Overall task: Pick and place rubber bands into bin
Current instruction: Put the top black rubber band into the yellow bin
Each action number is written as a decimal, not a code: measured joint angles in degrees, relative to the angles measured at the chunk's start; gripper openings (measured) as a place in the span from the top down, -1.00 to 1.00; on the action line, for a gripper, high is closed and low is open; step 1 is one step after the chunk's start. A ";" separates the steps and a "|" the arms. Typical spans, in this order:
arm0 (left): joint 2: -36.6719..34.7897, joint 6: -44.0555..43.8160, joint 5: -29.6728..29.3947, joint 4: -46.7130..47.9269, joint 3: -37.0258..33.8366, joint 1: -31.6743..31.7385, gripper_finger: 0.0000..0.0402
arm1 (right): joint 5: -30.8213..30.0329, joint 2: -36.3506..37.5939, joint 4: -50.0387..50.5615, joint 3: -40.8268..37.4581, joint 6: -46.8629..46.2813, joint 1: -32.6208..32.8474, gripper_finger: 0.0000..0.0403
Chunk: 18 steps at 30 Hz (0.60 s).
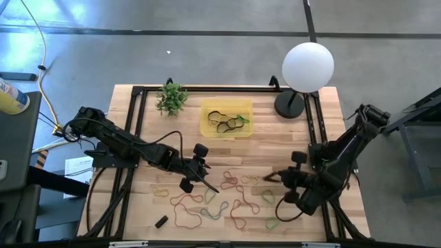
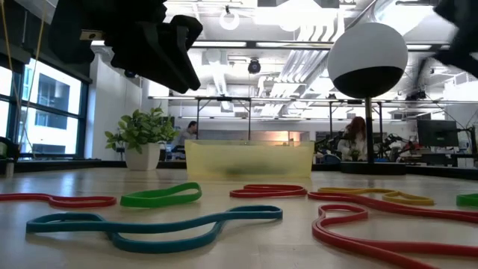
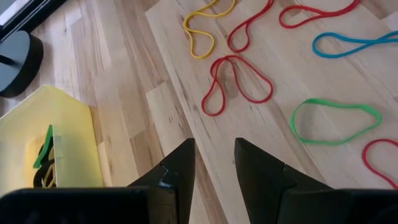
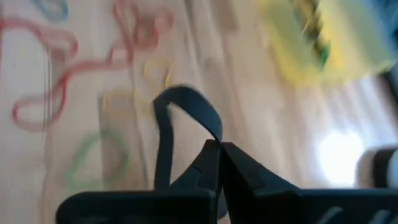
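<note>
The right claw (image 4: 219,148) pinches a dark rubber band (image 4: 180,118), its lower end hidden; the left claw (image 3: 214,152) hangs slightly spread over the worktop (image 3: 155,106).

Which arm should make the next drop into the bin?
Right. The right gripper is already shut on a dark rubber band, lifted off the table. The left gripper is open and empty over loose bands. Both sit at similar range from the bin.
</note>
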<state>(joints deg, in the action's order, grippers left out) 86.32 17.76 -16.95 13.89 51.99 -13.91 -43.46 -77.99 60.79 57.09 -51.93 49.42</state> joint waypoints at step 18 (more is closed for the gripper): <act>0.00 0.15 1.06 0.75 0.00 -0.12 0.51 | -13.80 0.02 -7.82 10.50 29.84 -18.36 0.99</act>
<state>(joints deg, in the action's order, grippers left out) 86.32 17.91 -15.89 14.64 51.99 -14.03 -57.26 -77.97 52.97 67.59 -22.09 31.06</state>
